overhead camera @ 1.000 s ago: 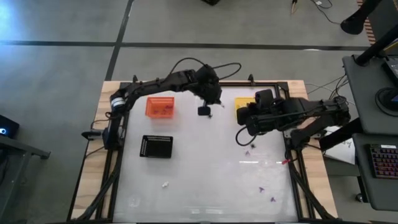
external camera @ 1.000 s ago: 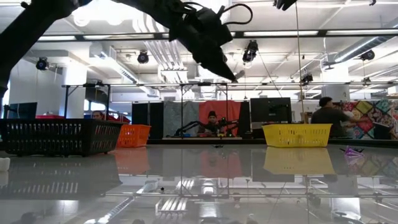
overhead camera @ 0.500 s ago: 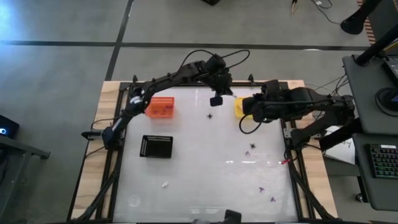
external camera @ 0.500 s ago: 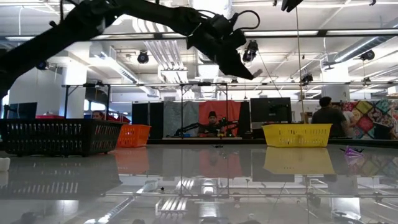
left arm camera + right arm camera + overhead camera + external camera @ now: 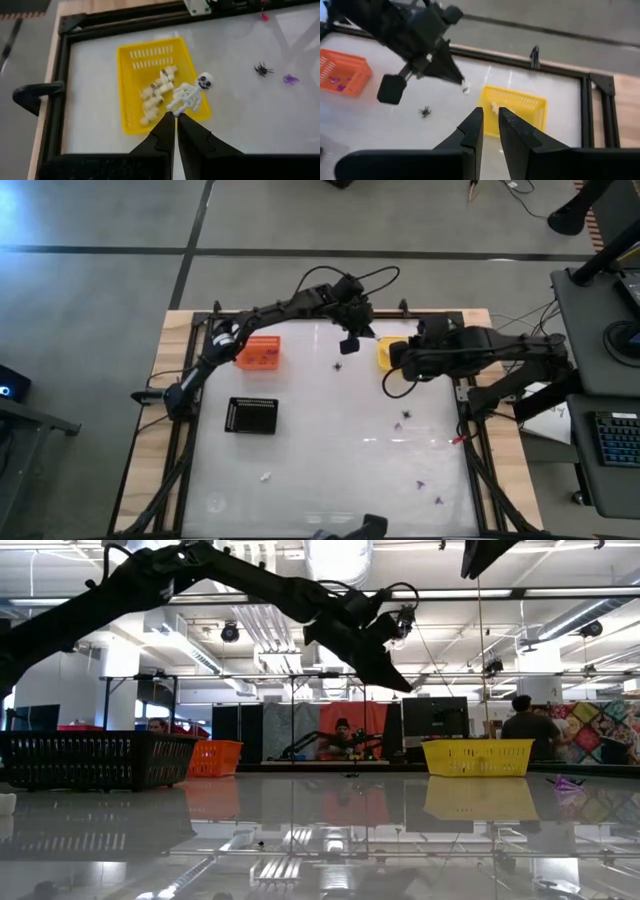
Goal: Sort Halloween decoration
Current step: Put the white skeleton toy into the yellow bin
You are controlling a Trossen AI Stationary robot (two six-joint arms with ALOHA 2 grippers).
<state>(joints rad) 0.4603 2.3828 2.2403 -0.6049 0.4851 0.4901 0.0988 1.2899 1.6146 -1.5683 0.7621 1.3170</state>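
My left gripper [image 5: 176,116] [image 5: 366,332] hangs high above the far side of the table, next to the yellow basket [image 5: 150,60] [image 5: 384,350], shut on a small white skeleton [image 5: 189,96]. The yellow basket holds a few whitish trinkets [image 5: 152,95]. My right gripper [image 5: 490,112] [image 5: 395,364] hovers above that basket with a narrow gap between its fingers and nothing in it. A black spider [image 5: 340,366] [image 5: 261,69] lies on the table near the left gripper. Purple trinkets [image 5: 405,417] lie nearer the front. My left gripper pinches the skeleton's lower end [image 5: 171,107] between its two fingertips. The fingers slant downward toward the yellow basket. The skeleton sticks out beyond the tips, head [image 5: 204,80] farthest away, lifted clear of table and basket.
The orange basket [image 5: 257,351] with purple bits stands at the far left, the black tray [image 5: 252,415] nearer the front. A white trinket [image 5: 265,476] and purple ones [image 5: 421,483] [image 5: 437,501] lie toward the near edge. A black frame [image 5: 55,90] borders the table.
My left gripper has carried the skeleton toward the table's right and far edge, sinking a little, and now stands beside the yellow basket. My right gripper has moved slightly toward the far edge, still over the yellow basket.
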